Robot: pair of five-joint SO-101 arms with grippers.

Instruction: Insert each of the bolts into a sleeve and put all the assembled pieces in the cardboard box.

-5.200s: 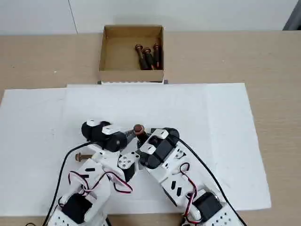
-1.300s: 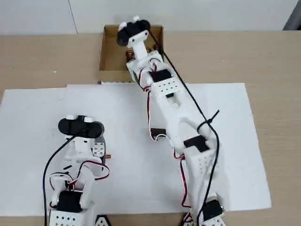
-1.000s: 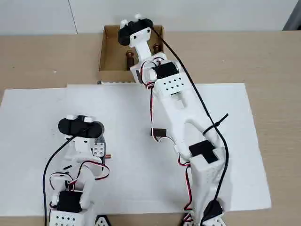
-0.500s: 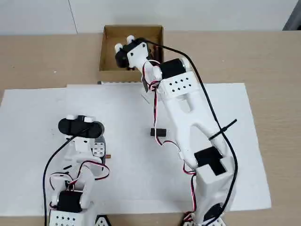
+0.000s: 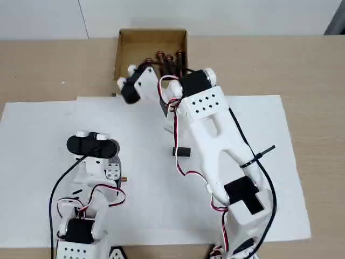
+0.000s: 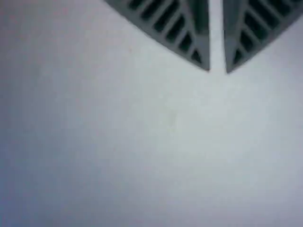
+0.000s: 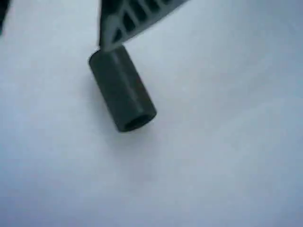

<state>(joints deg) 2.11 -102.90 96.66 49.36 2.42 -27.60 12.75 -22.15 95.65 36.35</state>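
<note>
The cardboard box (image 5: pixel 125 51) at the back holds several brown bolts in dark sleeves (image 5: pixel 168 61). My right gripper (image 5: pixel 135 86) hangs over the box's front edge and the white sheet; I take it for open, with one finger (image 7: pixel 132 19) in the right wrist view. Just past that fingertip a loose black sleeve (image 7: pixel 123 92) lies on the sheet, untouched. From above, the sleeve (image 5: pixel 182 151) sits mid-sheet beside the right arm. My left gripper (image 6: pixel 217 71) points down at bare sheet, shut on nothing. A bolt's brown end (image 5: pixel 123 178) pokes out beside the left arm.
A white sheet (image 5: pixel 48 124) covers the wooden table (image 5: pixel 302 65) in front of the box. The right arm stretches diagonally across the sheet's middle. The left arm's head (image 5: pixel 91 147) stands over the sheet's left half.
The right arm has drawn back from inside the box, its head swinging left and toward the front edge. Earlier both grippers met mid-sheet. The left arm has kept still for the last second.
</note>
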